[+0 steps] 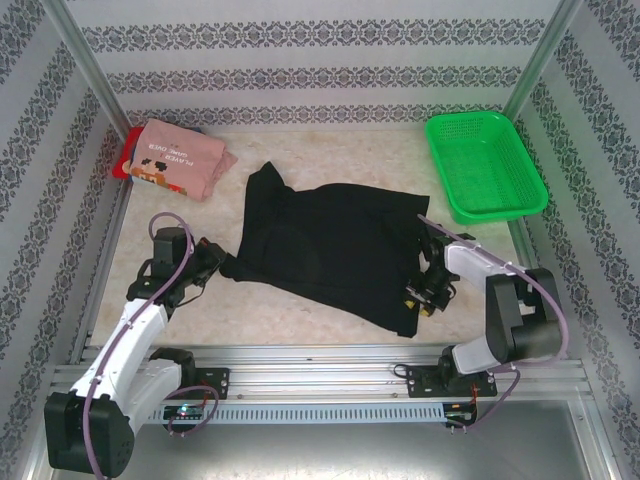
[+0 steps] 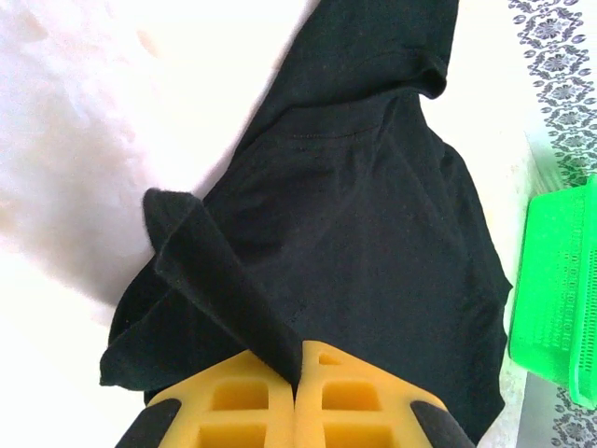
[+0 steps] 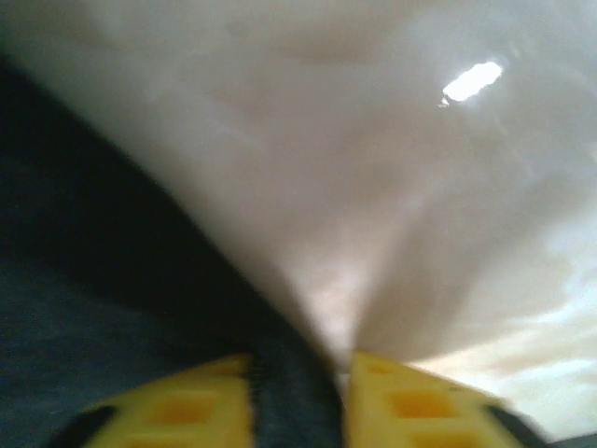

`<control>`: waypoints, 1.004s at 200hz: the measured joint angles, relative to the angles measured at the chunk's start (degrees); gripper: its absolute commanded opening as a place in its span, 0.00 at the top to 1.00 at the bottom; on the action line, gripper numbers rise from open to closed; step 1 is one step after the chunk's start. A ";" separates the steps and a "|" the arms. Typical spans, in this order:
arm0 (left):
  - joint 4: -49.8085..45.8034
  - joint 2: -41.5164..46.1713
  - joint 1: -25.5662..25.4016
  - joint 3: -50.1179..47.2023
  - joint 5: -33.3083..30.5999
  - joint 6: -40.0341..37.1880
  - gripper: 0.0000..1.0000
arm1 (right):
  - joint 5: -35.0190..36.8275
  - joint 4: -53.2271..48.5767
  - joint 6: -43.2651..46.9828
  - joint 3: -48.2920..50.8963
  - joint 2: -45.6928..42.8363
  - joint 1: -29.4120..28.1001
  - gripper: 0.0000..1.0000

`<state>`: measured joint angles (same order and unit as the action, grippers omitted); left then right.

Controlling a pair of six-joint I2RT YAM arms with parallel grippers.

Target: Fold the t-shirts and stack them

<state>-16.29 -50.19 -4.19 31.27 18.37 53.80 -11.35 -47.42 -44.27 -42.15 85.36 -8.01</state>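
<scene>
black t-shirt (image 1: 330, 250): lies open on the middle of the counter (image 1: 280, 318), rumpled, with one sleeve reaching far-left. No fold made yet.
left gripper (image 1: 224, 264): jaws clenched on the shirt's near-left corner. In the wrist view a ridge of black cloth runs straight into the seam between the yellow pads (image 2: 252, 401), and the corner is tented up off the counter.
right gripper (image 1: 421, 294): low at the shirt's near-right edge, jaws closing on a fold of black cloth that fills the gap between them. The wrist view is blurred, so how firm the hold will be can't be judged.
why held so: one arm on each end of the near edge. This looks like a setup to lift that edge evenly and carry it over toward the far side, so the cloth doubles without twisting.
pink t-shirt (image 1: 180, 160): folded in the far-left corner, print up, lying on the red t-shirt (image 1: 127, 152), which shows as a sliver at its left edge. Probably the stack the black one joins.
green basket (image 1: 485, 165): far right, close beside the shirt but out of the fold path.
stage: two shirts look done. The black one is at grasp-before-first-fold.
risk: the right pinch is closing on a thin edge and may slip. An uneven lift would skew the fold line.
</scene>
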 measured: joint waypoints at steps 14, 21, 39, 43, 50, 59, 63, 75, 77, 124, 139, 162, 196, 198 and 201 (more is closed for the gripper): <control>-0.09 -0.02 0.00 0.44 0.31 -0.46 1.00 | 0.15 2.19 0.70 -2.05 1.05 -0.50 0.99; -0.15 -0.09 0.00 0.81 0.61 -0.70 1.00 | 0.59 3.72 1.05 -3.17 1.07 -0.70 1.00; -0.13 -0.17 0.00 2.05 1.25 -1.11 1.00 | 2.12 4.61 2.75 -6.93 -0.11 -0.70 1.00; -0.09 -0.20 0.00 2.32 1.31 -1.16 1.00 | 2.43 4.39 3.37 -7.85 -0.61 -0.50 1.00; -0.02 -0.22 0.00 2.62 1.60 -1.27 1.00 | 3.15 3.89 4.33 -9.42 -1.66 -0.20 1.00; 0.13 -0.24 -0.09 2.82 2.10 -1.29 1.00 | 4.37 2.54 5.95 -11.61 -3.26 0.52 1.00; 0.24 -0.24 -0.15 2.84 2.29 -1.29 1.00 | 5.05 1.77 6.82 -12.63 -3.98 0.87 1.00; 0.83 -0.57 -0.48 2.84 3.10 -1.27 1.00 | 7.06 -0.76 9.27 -15.52 -5.97 1.73 1.00; 0.92 -0.66 -0.57 2.84 3.30 -1.27 1.00 | 7.23 -1.07 9.49 -15.85 -6.14 1.84 1.00; 5.33 -5.60 -5.97 2.89 5.40 -1.25 1.00 | 18.14 -12.94 18.43 -28.22 -6.03 -0.61 1.00; 6.01 -6.86 -7.54 2.89 5.40 -1.20 1.00 | 22.05 -15.41 20.17 -31.10 -2.19 -5.09 1.00; 6.38 -7.50 -8.63 2.71 5.35 -1.22 1.00 | 27.17 -16.15 20.55 -32.20 6.47 -13.31 1.00; 6.03 -7.19 -8.90 0.92 4.74 -1.05 1.00 | 31.85 -14.93 19.19 -33.38 20.06 -23.28 0.98; 5.86 -7.17 -8.90 0.83 4.63 -1.05 1.00 | 31.93 -14.93 19.10 -33.55 20.50 -23.65 0.98; 5.60 -7.10 -8.90 0.76 4.44 -1.05 1.00 | 32.20 -14.86 18.91 -34.10 21.70 -24.48 0.98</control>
<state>-10.70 -57.30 -13.08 32.03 22.81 52.75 20.84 -62.28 -25.36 -76.25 107.07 -32.49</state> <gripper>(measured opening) 0.057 0.062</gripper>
